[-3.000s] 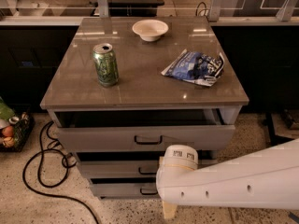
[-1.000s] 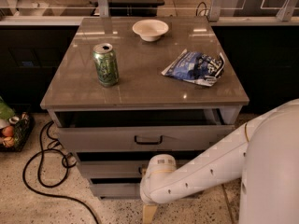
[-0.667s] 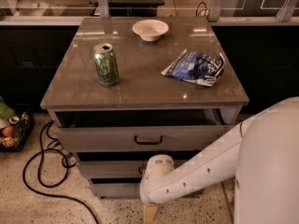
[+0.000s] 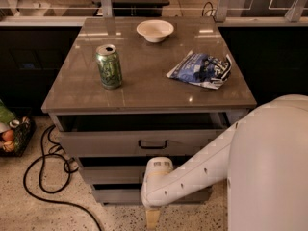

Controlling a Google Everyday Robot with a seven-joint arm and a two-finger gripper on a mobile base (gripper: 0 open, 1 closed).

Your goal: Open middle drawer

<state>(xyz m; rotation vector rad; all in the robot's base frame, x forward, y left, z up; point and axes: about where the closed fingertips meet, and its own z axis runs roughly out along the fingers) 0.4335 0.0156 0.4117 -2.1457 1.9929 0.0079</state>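
The middle drawer [image 4: 110, 174] looks the same as a moment ago: a wide grey front set further back than the top drawer [image 4: 106, 142], which is out a little. The white arm [image 4: 192, 177] has moved down and hides the middle drawer's handle, and the gripper [image 4: 152, 218] hangs low in front of the bottom drawer [image 4: 115, 196]; I cannot tell if it is spread or closed. On the shiny brown top [image 4: 149, 81] are 1 green can [image 4: 109, 66], 1 white bowl [image 4: 155, 30] and 1 blue bag [image 4: 201, 70], and a black cable [image 4: 43, 177] lies on the speckled floor [image 4: 48, 218].
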